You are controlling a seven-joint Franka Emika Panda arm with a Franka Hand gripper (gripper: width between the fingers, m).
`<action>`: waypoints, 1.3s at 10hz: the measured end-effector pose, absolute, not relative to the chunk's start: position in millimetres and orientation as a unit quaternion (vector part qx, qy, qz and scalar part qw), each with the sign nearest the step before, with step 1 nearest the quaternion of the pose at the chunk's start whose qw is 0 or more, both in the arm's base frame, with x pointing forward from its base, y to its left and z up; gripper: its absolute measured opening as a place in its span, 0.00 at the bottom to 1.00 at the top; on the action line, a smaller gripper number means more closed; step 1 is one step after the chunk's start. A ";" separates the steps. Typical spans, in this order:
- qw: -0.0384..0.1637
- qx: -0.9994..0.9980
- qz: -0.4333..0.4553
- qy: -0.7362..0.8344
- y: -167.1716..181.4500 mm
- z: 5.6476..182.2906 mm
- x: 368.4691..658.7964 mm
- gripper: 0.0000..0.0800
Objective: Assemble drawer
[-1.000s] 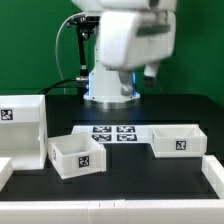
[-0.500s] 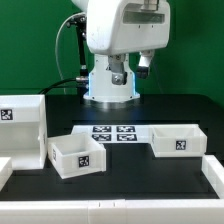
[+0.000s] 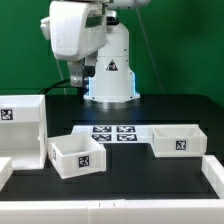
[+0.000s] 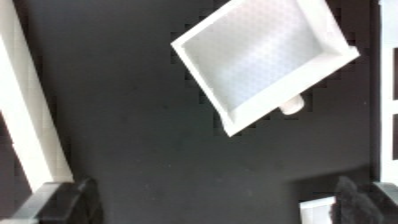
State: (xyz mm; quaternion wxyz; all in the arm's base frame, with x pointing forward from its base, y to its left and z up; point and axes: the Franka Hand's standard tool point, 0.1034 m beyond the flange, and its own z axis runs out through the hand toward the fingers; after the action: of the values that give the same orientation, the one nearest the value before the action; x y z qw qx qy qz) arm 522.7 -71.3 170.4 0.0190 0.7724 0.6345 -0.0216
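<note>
The drawer, a small white open-top square tray with a tag on its front, sits on the black table left of centre in the exterior view. My gripper hangs high above the table at the back left, far from the drawer, and holds nothing. In the wrist view the gripper is open, with its dark fingertips wide apart over bare black table. A tilted white square part lies ahead of them; I cannot tell which part it is.
A larger, taller white tagged box stands at the exterior view's left. A wider white tagged tray sits at the right. The marker board lies between them. White rails line the front corners. A white strip shows in the wrist view.
The arm has swung toward the exterior view's left, and the hand has turned with it. The parts on the table have not moved.
</note>
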 end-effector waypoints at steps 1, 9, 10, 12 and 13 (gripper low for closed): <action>0.019 0.771 -0.022 0.636 -70.0 169.8 522.7 0.81; -0.007 0.695 -0.029 0.719 -109.0 153.4 504.5 0.81; -0.007 0.695 -0.029 0.719 -109.3 153.1 504.4 0.81; -0.010 0.663 -0.028 0.748 -132.6 149.0 505.1 0.81; -0.014 0.665 -0.031 0.746 -150.6 143.6 501.2 0.81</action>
State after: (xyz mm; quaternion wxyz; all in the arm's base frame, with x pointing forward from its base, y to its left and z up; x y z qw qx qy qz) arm 501.2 -150.6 143.6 -0.0142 0.6651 0.7460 -0.0308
